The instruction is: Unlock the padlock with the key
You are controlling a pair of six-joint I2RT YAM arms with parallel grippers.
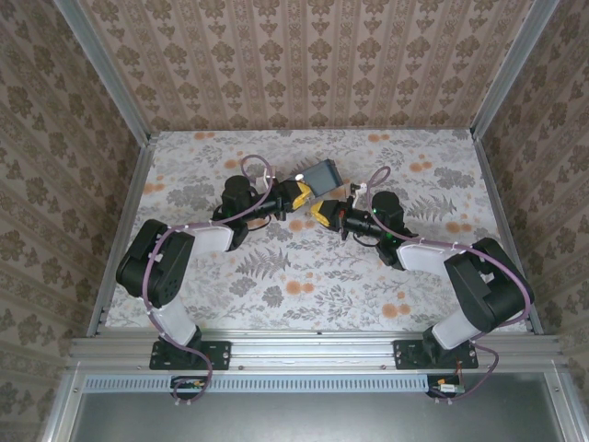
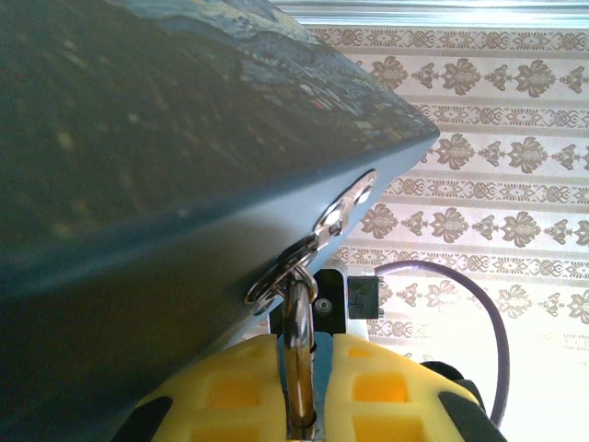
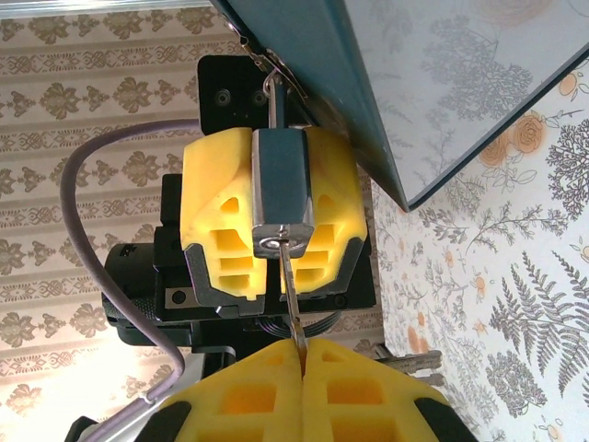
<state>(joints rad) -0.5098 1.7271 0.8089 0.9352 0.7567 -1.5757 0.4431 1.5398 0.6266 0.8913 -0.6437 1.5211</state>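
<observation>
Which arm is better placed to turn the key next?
Right: right gripper pinches the key, its blade in the padlock keyhole; left gripper clamps the padlock body.

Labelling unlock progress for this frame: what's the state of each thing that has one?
padlock: gripped in the left end effector, shackle looks seated, threaded through the tin's hasp.
key: blade in the padlock's keyhole, pinched by the right end effector.
blue tin: tilted, hasp held by the shackle.
left end effector: shut on the padlock.
right end effector: shut on the key.
</observation>
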